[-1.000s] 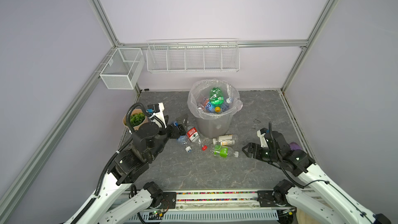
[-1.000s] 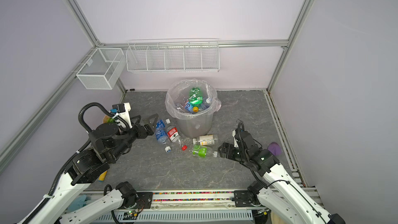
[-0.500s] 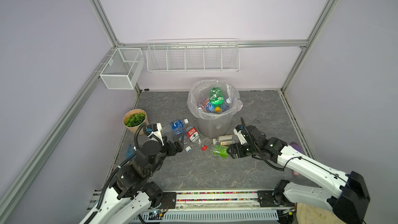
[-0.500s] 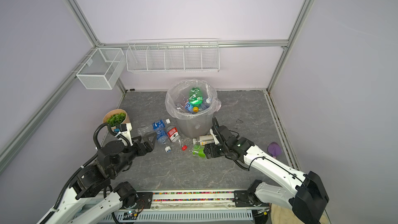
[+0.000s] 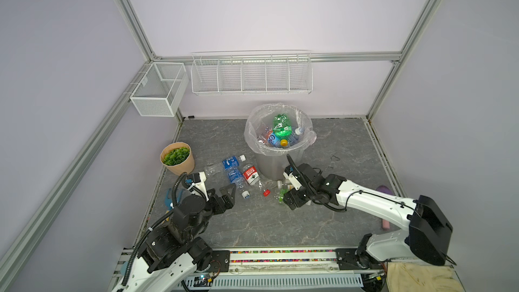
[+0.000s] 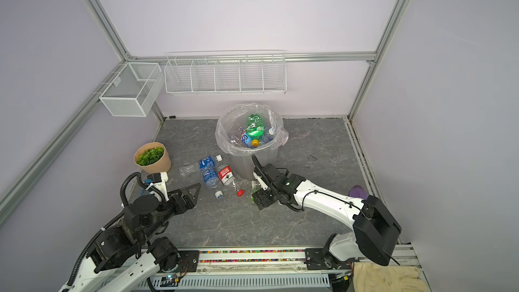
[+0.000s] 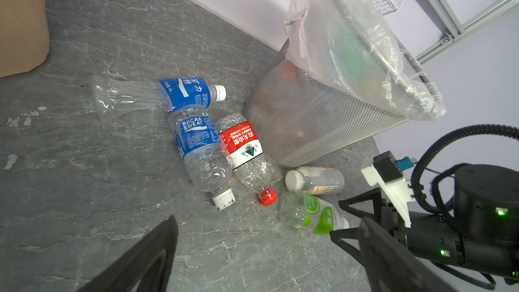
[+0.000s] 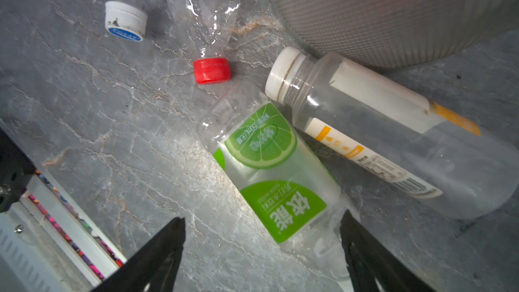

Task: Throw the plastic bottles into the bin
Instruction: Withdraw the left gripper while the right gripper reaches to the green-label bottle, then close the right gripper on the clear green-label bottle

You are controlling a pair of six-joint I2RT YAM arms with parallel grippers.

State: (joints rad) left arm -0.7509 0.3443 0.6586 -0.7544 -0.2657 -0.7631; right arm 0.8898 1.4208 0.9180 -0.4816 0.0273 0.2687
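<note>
The bin (image 5: 266, 164) (image 6: 244, 164) stands mid-floor with several plastic bottles (image 5: 280, 130) inside. On the floor to its left lie two blue-label bottles (image 5: 229, 162) (image 7: 196, 136) and a red-label one (image 5: 250, 175) (image 7: 241, 144). In front lie a white-capped bottle (image 8: 365, 125) (image 7: 314, 179) and a green-label bottle (image 8: 269, 169) (image 7: 309, 214). My right gripper (image 8: 262, 217) (image 5: 284, 195) is open, its fingers either side of the green-label bottle's end. My left gripper (image 7: 268, 220) (image 5: 222, 195) is open and empty, short of the blue-label bottles.
A tan pot of green leaves (image 5: 177, 158) stands at the left. A blue rake (image 5: 170, 196) lies partly under the left arm. A purple object (image 5: 383, 191) sits by the right wall. White wire baskets (image 5: 251, 73) hang on the walls.
The right arm swung in from the right to the green-label bottle. The left arm came down from near the pot toward the front. Both grippers stayed open.
</note>
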